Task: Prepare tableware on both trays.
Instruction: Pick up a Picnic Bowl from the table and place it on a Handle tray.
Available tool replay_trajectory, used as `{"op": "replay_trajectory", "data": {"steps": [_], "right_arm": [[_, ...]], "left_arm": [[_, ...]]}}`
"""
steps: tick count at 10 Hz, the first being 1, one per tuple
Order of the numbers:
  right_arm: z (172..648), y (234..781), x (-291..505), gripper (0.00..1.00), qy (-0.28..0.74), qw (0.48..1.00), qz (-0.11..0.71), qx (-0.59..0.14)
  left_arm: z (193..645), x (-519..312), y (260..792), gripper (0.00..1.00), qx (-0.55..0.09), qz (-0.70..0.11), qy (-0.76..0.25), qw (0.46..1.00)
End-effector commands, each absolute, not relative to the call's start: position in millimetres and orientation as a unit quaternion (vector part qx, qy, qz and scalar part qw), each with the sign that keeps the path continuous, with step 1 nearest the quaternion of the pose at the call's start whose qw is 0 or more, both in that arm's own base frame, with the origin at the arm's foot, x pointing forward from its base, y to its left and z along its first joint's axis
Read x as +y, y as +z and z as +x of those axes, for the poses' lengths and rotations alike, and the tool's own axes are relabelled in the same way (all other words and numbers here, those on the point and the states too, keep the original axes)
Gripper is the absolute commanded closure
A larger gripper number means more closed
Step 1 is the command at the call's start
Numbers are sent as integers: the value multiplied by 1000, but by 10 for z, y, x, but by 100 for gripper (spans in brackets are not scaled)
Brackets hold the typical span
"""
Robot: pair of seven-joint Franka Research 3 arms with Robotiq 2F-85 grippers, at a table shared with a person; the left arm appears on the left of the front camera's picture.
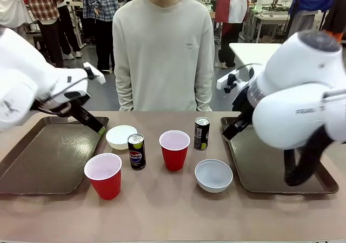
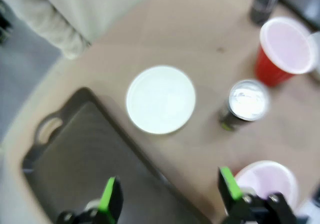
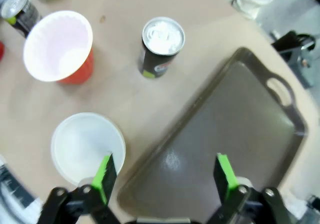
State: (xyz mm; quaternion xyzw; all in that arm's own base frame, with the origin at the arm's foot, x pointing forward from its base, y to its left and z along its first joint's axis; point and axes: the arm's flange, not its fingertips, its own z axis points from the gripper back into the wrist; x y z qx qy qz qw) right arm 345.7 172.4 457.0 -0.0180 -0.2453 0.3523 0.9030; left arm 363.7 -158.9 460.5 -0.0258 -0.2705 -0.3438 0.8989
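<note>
Both the left gripper (image 2: 167, 189) and the right gripper (image 3: 165, 171) have their jaws spread wide and hold nothing. All 6 pieces stand on the table, and both trays are bare. Ahead of the left jaws' gap sits 1 white bowl (image 2: 160, 99), with the left tray (image 2: 75, 154) under 1 finger, the Pepsi can (image 2: 246, 100) ahead of the other, and a red cup (image 2: 267, 181) just beside that finger. The right jaws hang over the right tray (image 3: 225, 134) rim, with the second bowl (image 3: 87, 144) beneath 1 finger, the green-marked can (image 3: 162, 44) ahead of the gap, and the middle cup (image 3: 59, 47) off to the side. The bowls look stiff, smooth and light, so pinching the rim, 1 finger inside, should suit. The cups seem thin and easily crushed or tipped, so they want a gentle hold on the wall. The cans are likely heaviest and slick, best gripped across the mid-body.
</note>
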Motion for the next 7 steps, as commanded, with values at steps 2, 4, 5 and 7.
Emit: {"op": "replay_trajectory", "data": {"steps": [2,4,5,7], "right_arm": [[2254,4726,1355,0,333,925,-37,-181],[1943,4573,1318,0,325,930,-57,-163],[2671,5174,1554,0,339,920,-39,-192],[2695,5096,1611,0,427,868,195,-161]], "left_arm": [[2798,-1207,4817,0,-176,-55,-389,903],[2698,-1190,4722,0,-180,-22,-371,911],[3039,-1374,5050,0,-188,-43,-375,907],[2940,-1326,5077,0,-170,-38,-375,910]]}}
